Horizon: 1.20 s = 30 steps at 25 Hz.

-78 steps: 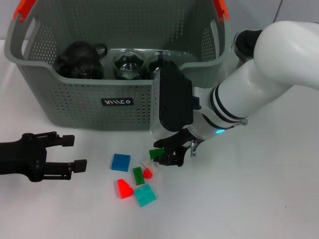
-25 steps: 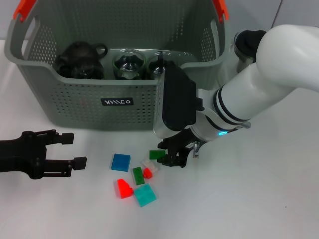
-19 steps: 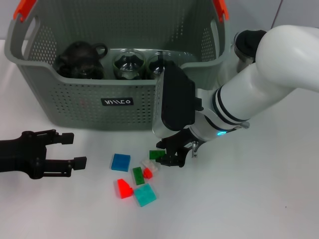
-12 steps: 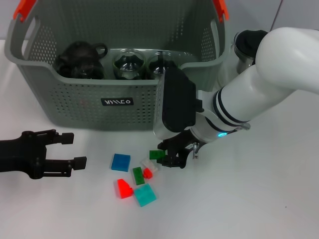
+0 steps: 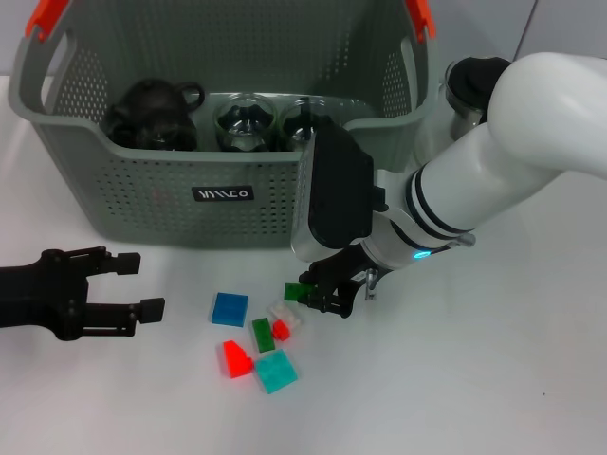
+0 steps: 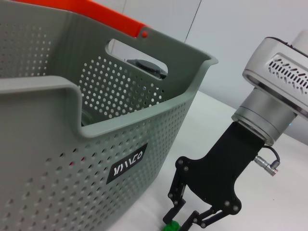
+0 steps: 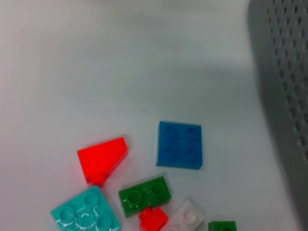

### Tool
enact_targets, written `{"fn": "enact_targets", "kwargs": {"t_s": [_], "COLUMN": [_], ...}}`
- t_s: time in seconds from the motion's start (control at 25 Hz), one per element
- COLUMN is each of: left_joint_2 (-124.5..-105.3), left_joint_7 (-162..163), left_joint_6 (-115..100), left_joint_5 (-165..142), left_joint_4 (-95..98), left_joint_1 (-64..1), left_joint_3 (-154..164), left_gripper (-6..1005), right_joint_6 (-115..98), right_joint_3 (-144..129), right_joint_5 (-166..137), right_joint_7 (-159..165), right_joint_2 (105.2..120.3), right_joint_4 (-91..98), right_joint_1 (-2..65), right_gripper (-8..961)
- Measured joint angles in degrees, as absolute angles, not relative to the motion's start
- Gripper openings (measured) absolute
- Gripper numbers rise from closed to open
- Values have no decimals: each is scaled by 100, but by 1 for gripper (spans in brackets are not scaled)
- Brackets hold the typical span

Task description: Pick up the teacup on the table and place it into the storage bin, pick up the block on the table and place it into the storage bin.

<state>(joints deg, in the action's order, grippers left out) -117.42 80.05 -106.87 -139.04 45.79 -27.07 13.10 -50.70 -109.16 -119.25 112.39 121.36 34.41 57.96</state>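
While the left pincer (image 5: 133, 287) is idling open far off, the right pincer (image 5: 318, 296) is closing around the small dark-green plastic block (image 5: 297, 293) on the white surface (image 5: 474, 379), below the grey perforated storage bin (image 5: 228, 180).

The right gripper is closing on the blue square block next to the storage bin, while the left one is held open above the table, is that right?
Not quite. The head view shows the right gripper at the small dark green block, not the blue square block, which lies untouched farther left. The rest holds: it works by the storage bin, and the left gripper is held open above the table.
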Motion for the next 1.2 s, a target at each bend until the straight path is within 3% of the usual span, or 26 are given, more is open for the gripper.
{"fn": "enact_targets", "kwargs": {"t_s": [0.16, 0.56, 1.2], "left_joint_2": [-11736, -11733, -11742], "left_joint_7": [8007, 8070, 8060], "left_joint_6": [-10687, -10755, -10846], "left_joint_5": [-13904, -13904, -13904], "left_joint_4": [4579, 4599, 4577], "left_joint_1": [-2707, -2716, -2632], "left_joint_3": [1309, 1290, 1011], "left_gripper": [891, 890, 891], "right_joint_6": [-5077, -5471, -7234], "right_joint_3": [-10918, -10489, -8962], "right_joint_5": [-11923, -11991, -12168], "right_joint_7": [11238, 11309, 11790], "right_joint_2": [12136, 12026, 12030], "right_joint_4": [3437, 4105, 7141], "right_joint_1": [5813, 5588, 4947], "right_gripper": [197, 196, 197]}}
